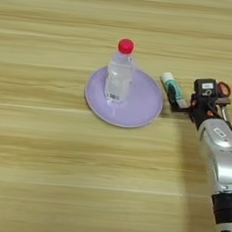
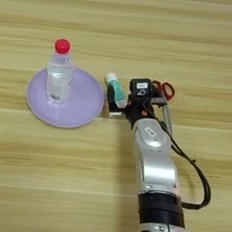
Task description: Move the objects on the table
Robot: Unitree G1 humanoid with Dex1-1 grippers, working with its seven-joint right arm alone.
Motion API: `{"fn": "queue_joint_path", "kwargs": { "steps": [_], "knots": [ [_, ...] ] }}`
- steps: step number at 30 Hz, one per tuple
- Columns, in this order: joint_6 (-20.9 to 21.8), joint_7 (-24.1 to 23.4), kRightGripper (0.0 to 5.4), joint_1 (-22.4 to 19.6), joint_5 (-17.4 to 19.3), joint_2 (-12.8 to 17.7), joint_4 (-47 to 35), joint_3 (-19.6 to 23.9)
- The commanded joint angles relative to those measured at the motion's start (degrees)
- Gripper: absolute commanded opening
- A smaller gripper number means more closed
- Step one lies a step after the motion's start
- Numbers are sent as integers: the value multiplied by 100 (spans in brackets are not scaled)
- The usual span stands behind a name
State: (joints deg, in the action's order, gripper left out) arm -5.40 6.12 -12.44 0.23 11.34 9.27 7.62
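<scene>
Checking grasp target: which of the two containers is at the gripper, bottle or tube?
The white tube with green label, lying just right of the purple plate, sits at the gripper. The red-capped bottle stands upright on the plate, farther left.

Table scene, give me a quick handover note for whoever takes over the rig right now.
Right gripper: open beside the white tube, just right of the purple plate, low over the table.
Bottle: upright on the plate, red cap on, clear of the gripper.
Red-handled scissors: partly hidden behind the gripper.
Done: gripper at the tube.
Left: grasp the tube and set it down; where is not shown. The bottle may need moving too.
</scene>
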Motion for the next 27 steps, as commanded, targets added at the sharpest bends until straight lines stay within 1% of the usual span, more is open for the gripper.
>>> {"fn": "queue_joint_path", "kwargs": {
  "steps": [1, 3, 7, 12, 16, 21, 27],
  "knots": [
    [978, -160, 538, -458, 234, -94, -266, 216],
    [1339, -177, 538, -505, 329, -189, -128, 256],
    [1704, -342, 538, -601, 340, -335, 276, 309],
    [2096, -401, 538, -745, 321, -353, 676, 290],
    [2288, -469, 538, -832, 271, -394, 950, 271],
    [2510, -612, 538, -865, 79, -361, 1105, 207],
    [2633, -679, 538, -907, 15, -351, 1253, 177]
  ]
}}
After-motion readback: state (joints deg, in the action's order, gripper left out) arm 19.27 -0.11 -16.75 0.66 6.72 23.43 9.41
